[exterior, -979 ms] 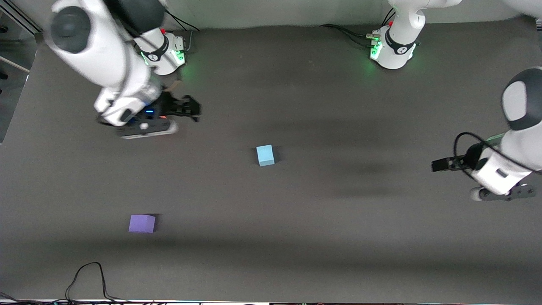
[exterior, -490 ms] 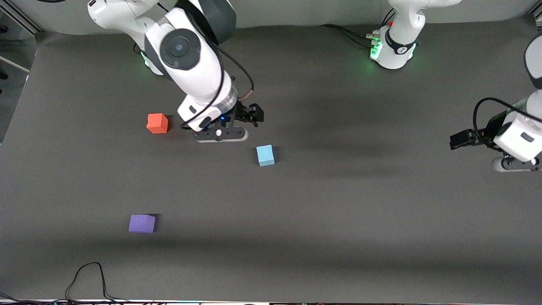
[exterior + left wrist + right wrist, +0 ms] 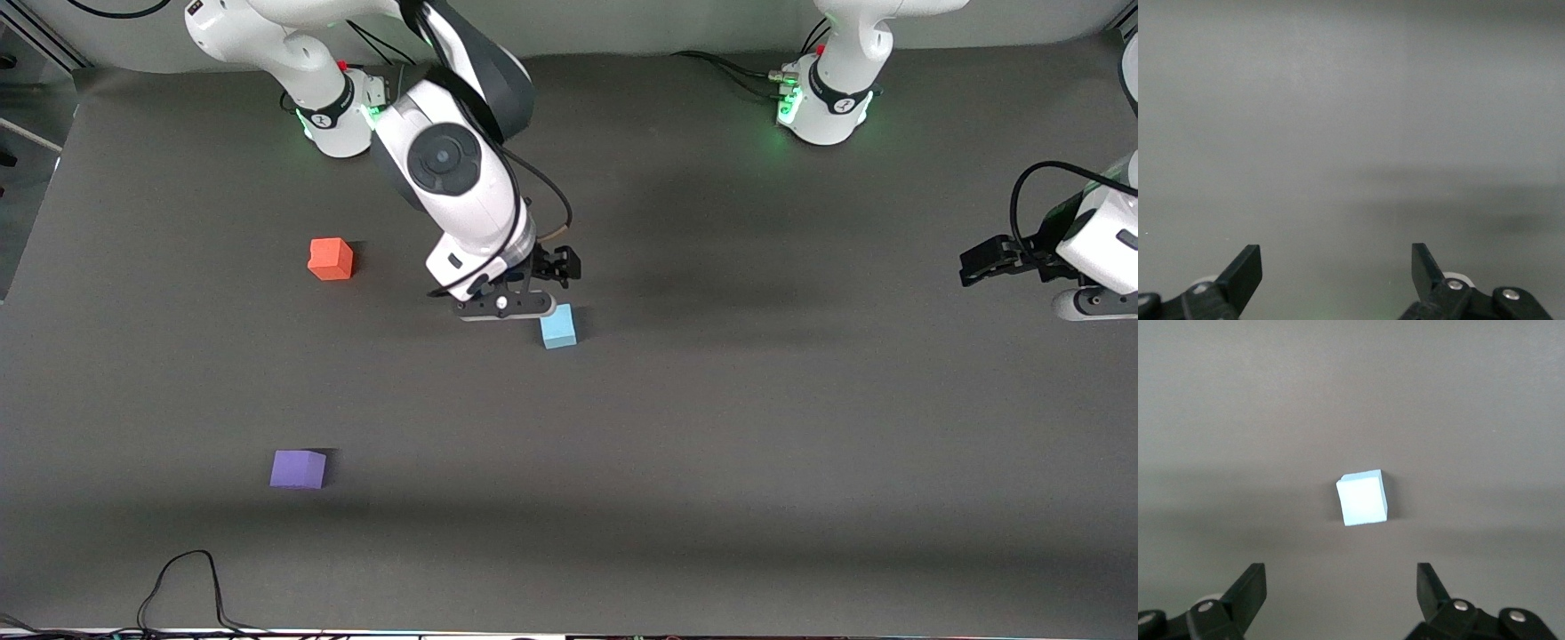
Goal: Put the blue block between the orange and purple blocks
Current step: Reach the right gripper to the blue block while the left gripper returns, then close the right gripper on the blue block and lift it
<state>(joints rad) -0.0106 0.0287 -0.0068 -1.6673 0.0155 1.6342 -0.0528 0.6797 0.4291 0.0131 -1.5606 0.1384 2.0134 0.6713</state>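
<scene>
The dark table (image 3: 711, 444) carries a black cable (image 3: 178, 582) at the frame's lower left. Mid-frame sits the blue block (image 3: 558, 328), edges slightly skewed, no long axis. The right gripper (image 3: 556, 269) hovers over it, fingers wide. The orange block (image 3: 331, 259) and purple block (image 3: 299, 469) sit well apart. The left gripper (image 3: 978, 263) waits wide-fingered at the frame's right edge.

Right gripper (image 3: 558, 267) swings from over the orange block (image 3: 331, 259) toward mid-table, now up over the blue block (image 3: 558, 326), fingers spread wide; orange block, hidden a second ago, is uncovered. Left gripper (image 3: 976, 266) drifts up toward its base at the left arm's end, fingers apart.
</scene>
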